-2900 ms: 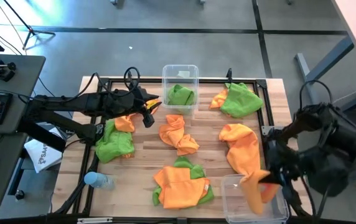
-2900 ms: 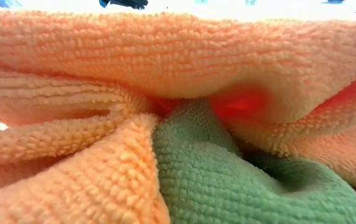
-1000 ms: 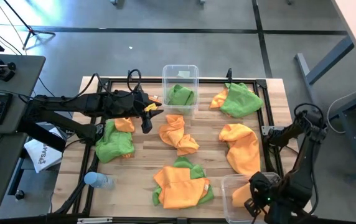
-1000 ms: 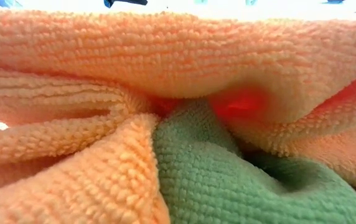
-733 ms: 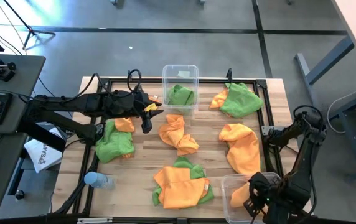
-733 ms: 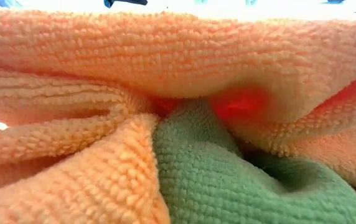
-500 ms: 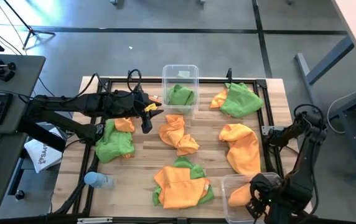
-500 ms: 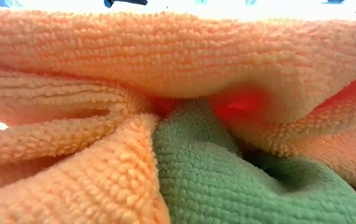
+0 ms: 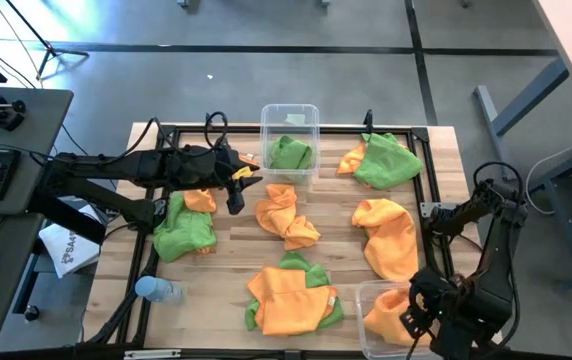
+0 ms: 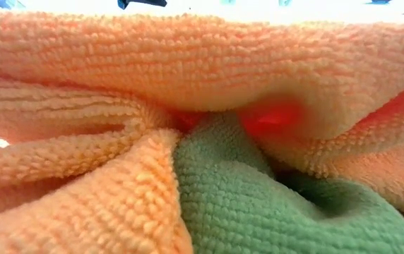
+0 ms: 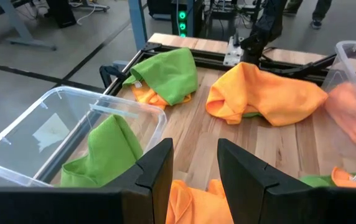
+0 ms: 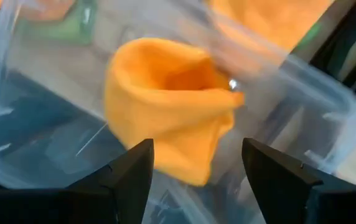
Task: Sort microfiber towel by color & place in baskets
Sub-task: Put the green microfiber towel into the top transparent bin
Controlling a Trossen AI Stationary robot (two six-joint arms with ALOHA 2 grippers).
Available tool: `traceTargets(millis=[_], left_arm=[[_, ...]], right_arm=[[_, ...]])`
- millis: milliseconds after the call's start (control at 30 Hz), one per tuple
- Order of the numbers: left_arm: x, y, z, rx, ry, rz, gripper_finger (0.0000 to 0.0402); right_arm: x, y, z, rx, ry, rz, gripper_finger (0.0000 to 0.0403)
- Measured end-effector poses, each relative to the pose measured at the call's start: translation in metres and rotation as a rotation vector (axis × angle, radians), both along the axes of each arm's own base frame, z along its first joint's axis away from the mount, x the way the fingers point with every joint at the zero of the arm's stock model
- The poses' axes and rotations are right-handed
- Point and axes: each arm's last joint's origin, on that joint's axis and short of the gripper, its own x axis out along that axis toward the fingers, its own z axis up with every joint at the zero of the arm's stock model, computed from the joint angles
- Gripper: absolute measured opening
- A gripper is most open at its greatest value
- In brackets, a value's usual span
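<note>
Released since a moment ago, an orange towel [image 12: 165, 106] now lies in the near basket [image 9: 371, 335] under the wide-open, empty right gripper [image 12: 193, 165] (left gripper [image 11: 193, 165] parted, empty, beside the far basket [image 9: 289, 115]); another towel is to be fetched next.

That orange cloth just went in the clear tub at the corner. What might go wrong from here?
The orange towel looks bunched high in the near basket, so it may flop over the rim. The open right end effector hangs close above it and might snag it when lifting. Mixed orange-and-green piles could get sorted wrongly.
</note>
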Motion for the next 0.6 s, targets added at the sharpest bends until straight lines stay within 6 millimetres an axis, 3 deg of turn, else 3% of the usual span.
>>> traceTargets(millis=[200, 400, 533, 600], left_arm=[[-0.002, 0.000, -0.004, 0.002, 0.053, 0.000, 0.0113], [-0.003, 0.000, -0.005, -0.002, 0.059, -0.005, 0.0108], [-0.003, -0.002, -0.007, -0.035, 0.082, -0.051, 0.0064], [-0.004, -0.002, -0.009, -0.045, 0.099, -0.068, 0.0026]], right_arm=[[0.002, -0.005, 0.001, -0.105, -0.090, 0.103, 0.0207], [0.009, -0.009, 0.001, -0.191, -0.164, 0.240, 0.0109], [0.017, -0.014, 0.003, -0.300, -0.251, 0.344, 0.0021], [0.021, -0.016, 0.004, -0.363, -0.291, 0.400, 0.0009]])
